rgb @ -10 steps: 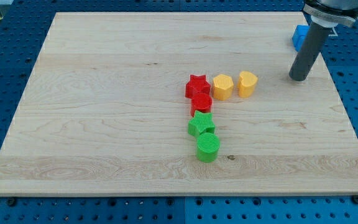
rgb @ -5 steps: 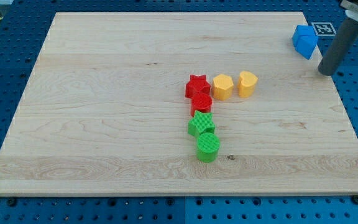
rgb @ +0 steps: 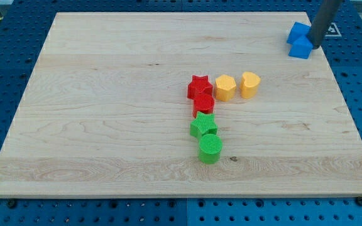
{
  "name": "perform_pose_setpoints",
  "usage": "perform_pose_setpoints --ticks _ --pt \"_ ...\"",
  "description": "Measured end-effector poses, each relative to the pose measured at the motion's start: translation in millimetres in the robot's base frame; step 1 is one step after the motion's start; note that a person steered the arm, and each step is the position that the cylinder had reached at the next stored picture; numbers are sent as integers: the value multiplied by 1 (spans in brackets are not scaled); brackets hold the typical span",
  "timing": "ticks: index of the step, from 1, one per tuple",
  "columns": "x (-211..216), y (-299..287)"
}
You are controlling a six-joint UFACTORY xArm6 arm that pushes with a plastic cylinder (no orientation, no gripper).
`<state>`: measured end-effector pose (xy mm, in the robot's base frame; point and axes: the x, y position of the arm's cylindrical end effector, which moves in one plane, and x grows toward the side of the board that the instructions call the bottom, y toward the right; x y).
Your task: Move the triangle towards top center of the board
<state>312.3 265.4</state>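
Near the bottom of the board [rgb: 93, 157] sits a green round block [rgb: 210, 149]. A green star [rgb: 203, 125] touches it at 12 o'clock. Next up comes a red round block [rgb: 203, 104], and a red star [rgb: 199, 86] touches that one. Just at 3 o'clock from the red star sit a yellow block [rgb: 225, 87] and a yellow heart [rgb: 250, 84], side by side.

Far off, in the top right corner, is the blue triangle [rgb: 298, 40]. It touches another blue block just behind it. The tip [rgb: 313, 47] stands right against it, on its 3 o'clock side. The rod has no claw at all, so nothing opens, shuts or holds.

This is what matters most. The triangle lies at 9 o'clock from the tip, and the top middle of the board lies at 9 o'clock too. So I think a straight push that way would slide the triangle along the top edge. That way looks free of blocks.
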Motion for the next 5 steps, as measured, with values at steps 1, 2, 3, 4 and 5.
perform_pose_setpoints --ticks 1,2,3,4,5 --pt "2 -14" --pt "2 -14" --pt "6 -14" --pt "16 -14" --pt "16 -14"
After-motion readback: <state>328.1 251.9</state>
